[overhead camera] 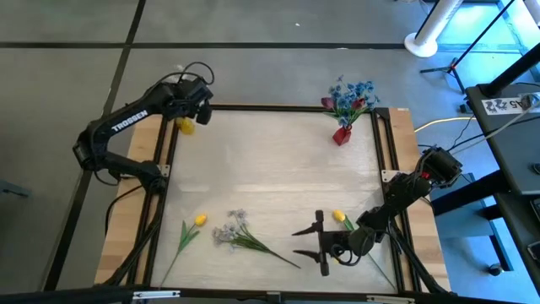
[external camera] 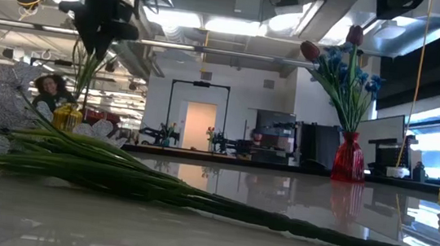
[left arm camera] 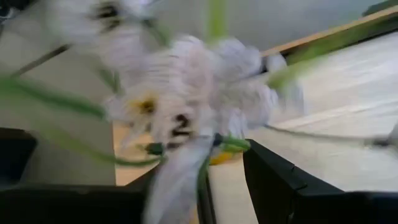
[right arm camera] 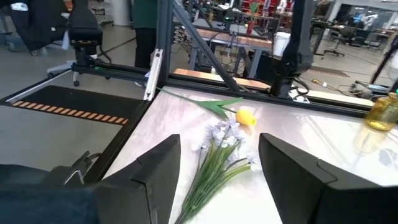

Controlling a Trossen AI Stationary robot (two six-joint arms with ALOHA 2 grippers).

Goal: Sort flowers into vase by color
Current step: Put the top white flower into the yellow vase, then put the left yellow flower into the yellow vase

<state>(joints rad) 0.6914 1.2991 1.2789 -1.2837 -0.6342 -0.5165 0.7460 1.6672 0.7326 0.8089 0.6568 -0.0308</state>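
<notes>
The left gripper (overhead camera: 187,108) hangs over the yellow vase (overhead camera: 185,126) at the bench's (overhead camera: 270,177) far left corner, white flower (left arm camera: 186,106) between its fingers — grip or release, I cannot tell. The right gripper (overhead camera: 308,241), jaws apart and empty, faces the pale spray (overhead camera: 236,232) (a yellow tulip (overhead camera: 199,220) lies beyond). The red vase (overhead camera: 341,135) holds blue flowers (overhead camera: 353,95).

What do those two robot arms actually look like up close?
Both arms are dark, nearly black, built from jointed tube-like segments. The left arm carries white TROSSEN lettering and black cables looping near its wrist. The right arm looks the same, with a reddish spot by its upper joint. Each ends in a pincer, like the right pincer, with two flat black fingers.
</notes>
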